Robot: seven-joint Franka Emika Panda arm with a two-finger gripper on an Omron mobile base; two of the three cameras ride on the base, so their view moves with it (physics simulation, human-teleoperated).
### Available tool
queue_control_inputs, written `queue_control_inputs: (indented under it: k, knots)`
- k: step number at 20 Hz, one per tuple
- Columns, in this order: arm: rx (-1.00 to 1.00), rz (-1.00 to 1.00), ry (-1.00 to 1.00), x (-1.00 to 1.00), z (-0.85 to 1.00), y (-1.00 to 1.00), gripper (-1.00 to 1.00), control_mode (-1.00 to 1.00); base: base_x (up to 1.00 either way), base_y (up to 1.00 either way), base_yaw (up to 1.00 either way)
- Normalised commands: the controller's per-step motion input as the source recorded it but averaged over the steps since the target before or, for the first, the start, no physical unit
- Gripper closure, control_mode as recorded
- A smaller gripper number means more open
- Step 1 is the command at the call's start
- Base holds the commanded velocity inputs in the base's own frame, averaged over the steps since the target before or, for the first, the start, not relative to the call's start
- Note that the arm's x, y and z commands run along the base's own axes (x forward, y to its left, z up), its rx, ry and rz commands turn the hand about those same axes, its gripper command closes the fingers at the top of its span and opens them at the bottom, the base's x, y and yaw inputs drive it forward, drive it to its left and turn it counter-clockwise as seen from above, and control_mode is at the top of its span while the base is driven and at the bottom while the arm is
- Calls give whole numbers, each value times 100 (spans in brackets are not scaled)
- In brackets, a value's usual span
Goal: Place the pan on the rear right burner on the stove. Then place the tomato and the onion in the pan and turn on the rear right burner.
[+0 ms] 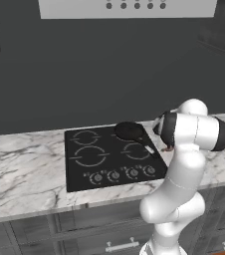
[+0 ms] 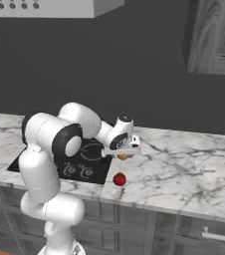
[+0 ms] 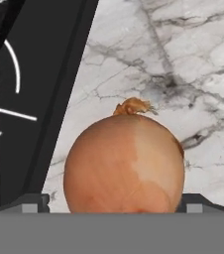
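While the claw (image 3: 113, 202) stands wide, the onion (image 3: 124, 163) sits between its tips

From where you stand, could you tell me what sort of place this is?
It looks like a kitchen, a rendered one. A black glass stove with ring outlines and a row of knobs sits in a marble counter, drawers run below, and an onion and a tomato lie on the counter.
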Motion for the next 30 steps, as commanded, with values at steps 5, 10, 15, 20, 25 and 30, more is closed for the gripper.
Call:
queue_control_inputs:
  k: [5, 10, 15, 20, 25, 30]
  knots:
    - [5, 0, 2, 25, -14, 0, -100, -100, 0, 0, 0]
    - [3, 0, 3, 23, -8, 0, 100, -100, 0, 0, 0]
    - [1, 0, 0, 0, 36, 3, 100, -100, 0, 0, 0]
    - [0, 0, 0, 0, 79, 30, 100, -100, 0, 0, 0]
    - [0, 0, 0, 4, 44, 56, 100, -100, 0, 0, 0]
    - [0, 0, 1, 15, 13, 58, 100, -100, 0, 0, 0]
